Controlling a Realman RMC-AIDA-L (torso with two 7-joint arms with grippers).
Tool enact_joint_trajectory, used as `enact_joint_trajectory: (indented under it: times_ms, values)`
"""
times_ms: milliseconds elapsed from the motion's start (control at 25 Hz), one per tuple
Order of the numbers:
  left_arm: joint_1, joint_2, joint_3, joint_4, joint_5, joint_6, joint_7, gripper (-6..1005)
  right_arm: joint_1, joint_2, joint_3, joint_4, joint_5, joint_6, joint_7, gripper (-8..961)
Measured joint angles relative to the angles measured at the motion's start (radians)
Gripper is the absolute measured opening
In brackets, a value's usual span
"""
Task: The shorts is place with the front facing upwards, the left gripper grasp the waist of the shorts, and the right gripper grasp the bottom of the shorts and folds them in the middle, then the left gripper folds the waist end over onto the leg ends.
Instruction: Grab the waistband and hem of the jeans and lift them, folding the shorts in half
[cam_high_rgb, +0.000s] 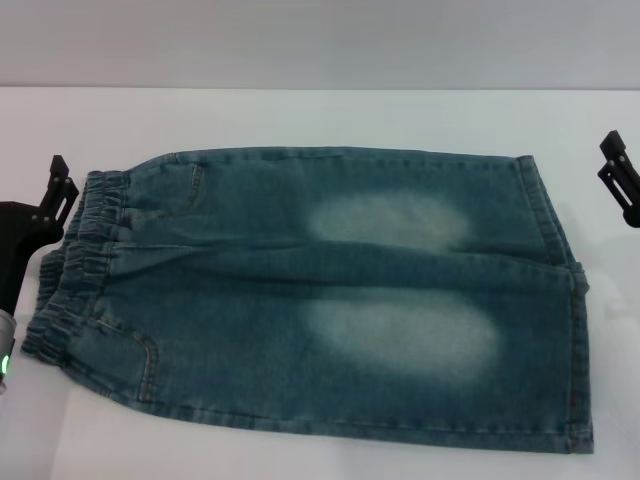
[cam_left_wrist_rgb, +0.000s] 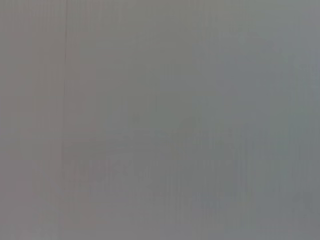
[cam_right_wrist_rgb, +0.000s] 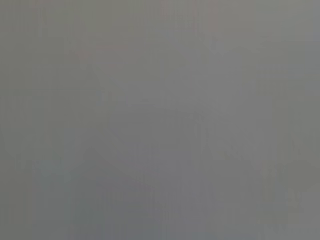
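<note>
The shorts (cam_high_rgb: 320, 310) lay spread flat on the white table (cam_high_rgb: 300, 115), front up, with the waist (cam_high_rgb: 75, 255) toward the robot's left and the leg ends (cam_high_rgb: 560, 300) toward its right. The left gripper (cam_high_rgb: 58, 188) hovered just beside the far corner of the waistband, and the right gripper (cam_high_rgb: 620, 178) stood near the far corner of the hems — neither touching the denim. Whether either set of jaws was apart or together could not be told, and both wrist views showed only blank grey. The fold had not begun. The risk from here appeared to be an uneven pinch: catching only the top layer of the gathered elastic, or one hem and not both, would likely leave the halves dragging askew instead of meeting edge to edge.
</note>
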Motion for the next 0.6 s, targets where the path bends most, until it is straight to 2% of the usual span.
enact_joint_trajectory:
  times_ms: [600]
  values:
    - [0.0, 0.002, 0.003, 0.0, 0.001, -0.002, 0.0, 841, -0.001, 0.001, -0.026, 0.003, 0.005, 0.0, 0.001, 800]
